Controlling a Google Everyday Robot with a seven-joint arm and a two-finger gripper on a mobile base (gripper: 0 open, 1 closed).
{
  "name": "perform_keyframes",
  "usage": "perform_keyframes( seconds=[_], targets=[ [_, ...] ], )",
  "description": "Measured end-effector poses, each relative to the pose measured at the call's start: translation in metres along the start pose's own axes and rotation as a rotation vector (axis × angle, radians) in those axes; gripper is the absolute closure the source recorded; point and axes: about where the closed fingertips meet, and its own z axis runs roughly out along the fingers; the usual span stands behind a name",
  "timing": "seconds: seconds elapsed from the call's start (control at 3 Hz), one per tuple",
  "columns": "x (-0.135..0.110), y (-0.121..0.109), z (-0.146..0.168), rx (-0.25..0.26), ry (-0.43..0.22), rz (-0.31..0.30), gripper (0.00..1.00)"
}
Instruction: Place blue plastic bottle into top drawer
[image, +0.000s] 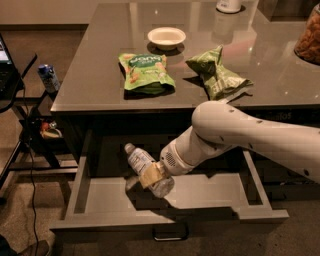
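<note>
The white arm (250, 132) reaches in from the right edge below the tabletop, bends at a rounded elbow and slopes down to the left into the open top drawer (80, 187). At its end the gripper (151, 174) hangs over the drawer's grey floor, left of the middle, its tan fingers (148, 176) clamped around the blue plastic bottle (137, 159). The bottle is tilted, with the white cap up and toward the back left corner and the base low, near the floor; whether it touches cannot be told.

The grey table (95, 80) spans the space above. The drawer is pulled out beneath its front edge, with a metal loop handle (170, 233) on the dark front. Near that front edge lie 2 green snack bags, 1 flat (145, 72) and 1 crumpled (217, 75) directly over the elbow. A white bowl (166, 36) sits farther back. A small blue can (48, 78) stands off the table's left edge.
</note>
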Motion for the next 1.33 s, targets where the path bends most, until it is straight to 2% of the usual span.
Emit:
perform_keyframes(
  seconds=[0.67,1.33],
  targets=[
    [0.005,-0.030,0.028,-0.034,0.003,0.020,1.00],
    [0.011,-0.047,0.051,-0.075,0.006,0.036,1.00]
  ],
)
